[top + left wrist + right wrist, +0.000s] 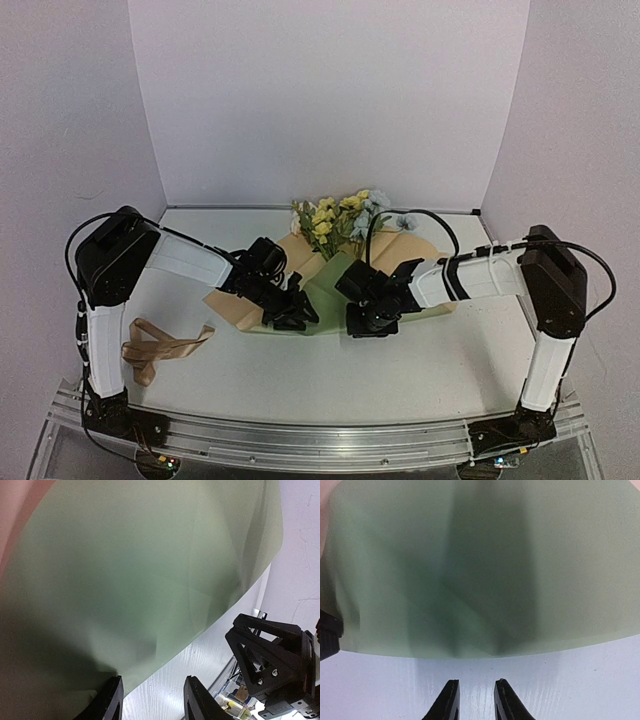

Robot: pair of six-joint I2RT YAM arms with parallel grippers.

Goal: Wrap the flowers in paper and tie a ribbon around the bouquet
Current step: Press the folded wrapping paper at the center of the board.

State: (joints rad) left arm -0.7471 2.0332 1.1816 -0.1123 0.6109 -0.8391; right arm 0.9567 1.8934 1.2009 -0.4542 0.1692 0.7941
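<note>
The paper [328, 285] lies at the middle of the white table [300, 375], olive-green face up in the centre, with tan flaps turned out at the left and at the back right. The flowers [340, 215] lie on its far part, yellow and pale blue blooms pointing toward the back wall; the stems are hidden under the paper and the arms.

The left gripper [295, 315] sits low at the paper's near-left edge. In its wrist view the fingers [107, 702] stand apart with bare table between them. The green sheet's edge ends right at the tip of the left-hand finger, and no clasp on it can be made out.

The right gripper [365, 322] sits just beside it at the near-right edge. Its fingers [449, 700] have only a narrow gap, with white table showing through and nothing clamped; the paper's edge lies just ahead of the tips.

The ribbon [160, 345] lies loosely looped near the left arm's base, well apart from the paper.

Small objects past the table's edge in the left wrist view are too blurred to read.
</note>
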